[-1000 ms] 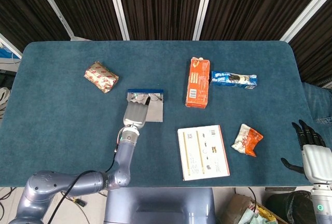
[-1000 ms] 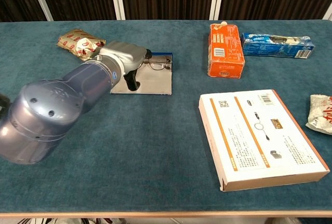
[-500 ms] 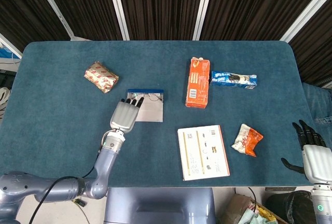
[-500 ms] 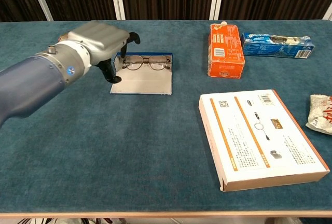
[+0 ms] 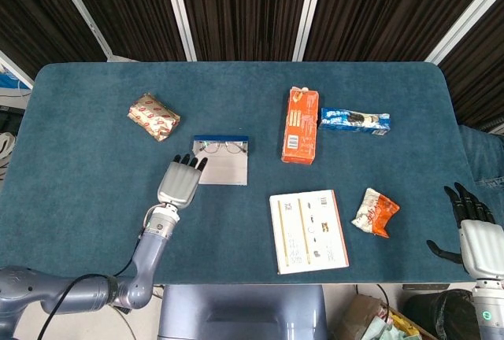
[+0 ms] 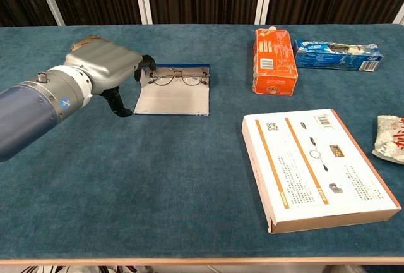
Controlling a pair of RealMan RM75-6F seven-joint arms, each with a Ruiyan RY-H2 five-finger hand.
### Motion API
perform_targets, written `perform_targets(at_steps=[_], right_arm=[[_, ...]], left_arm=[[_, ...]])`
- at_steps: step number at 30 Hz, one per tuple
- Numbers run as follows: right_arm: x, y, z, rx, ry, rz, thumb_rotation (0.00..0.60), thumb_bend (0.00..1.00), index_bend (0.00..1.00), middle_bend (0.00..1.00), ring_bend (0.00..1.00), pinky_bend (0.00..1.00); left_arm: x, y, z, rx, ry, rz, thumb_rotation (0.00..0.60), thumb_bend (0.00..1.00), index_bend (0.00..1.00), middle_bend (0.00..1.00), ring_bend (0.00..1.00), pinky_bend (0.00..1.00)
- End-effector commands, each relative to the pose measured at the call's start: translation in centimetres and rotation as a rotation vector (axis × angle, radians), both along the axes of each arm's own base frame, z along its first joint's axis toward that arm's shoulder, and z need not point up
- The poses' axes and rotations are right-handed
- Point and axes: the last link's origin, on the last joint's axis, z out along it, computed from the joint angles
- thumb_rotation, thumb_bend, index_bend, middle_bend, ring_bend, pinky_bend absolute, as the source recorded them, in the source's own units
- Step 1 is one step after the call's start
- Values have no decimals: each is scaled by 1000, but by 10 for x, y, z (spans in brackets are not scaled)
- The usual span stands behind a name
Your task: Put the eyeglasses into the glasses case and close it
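My left hand (image 5: 180, 183) is open, fingers spread, holding nothing, just left of the open glasses case (image 6: 173, 98); eyeglasses (image 6: 177, 76) lie inside. Right hand (image 5: 475, 234) is open at the table edge.

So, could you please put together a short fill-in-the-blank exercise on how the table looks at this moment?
1. The eyeglasses lie on the open glasses case, at its ____ edge.
2. The left robot hand holds ____.
3. The orange carton lies between the glasses case and the ____ packet.
4. The right robot hand shows only in the ____ view.

Missing words: far; nothing; blue; head
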Motion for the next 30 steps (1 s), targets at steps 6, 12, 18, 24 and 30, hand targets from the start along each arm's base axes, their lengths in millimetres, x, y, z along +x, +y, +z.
perform_targets(at_steps=[6, 12, 18, 24, 30], right_arm=[[0, 0, 0, -1, -6, -6, 600, 238, 61, 37, 104, 161], [-1, 0, 0, -1, -10, -9, 600, 238, 61, 40, 105, 161], [-1, -1, 0, -1, -13, -11, 600, 238, 61, 40, 106, 161], [-1, -1, 1, -2, -14, -12, 600, 238, 61, 40, 107, 161], [-1, -1, 1, -1, -15, -12, 600, 238, 61, 40, 107, 161]], left_arm=[[5, 3, -20, -8, 15, -8, 600, 158, 130, 244, 213, 403], [8, 6, -32, -11, 24, -10, 600, 172, 186, 286, 245, 388], [11, 8, -40, -22, 32, -7, 600, 201, 211, 305, 246, 338], [14, 9, -44, -24, 35, -12, 600, 245, 235, 330, 246, 316], [16, 11, -46, -8, 41, -14, 600, 245, 248, 334, 246, 315]])
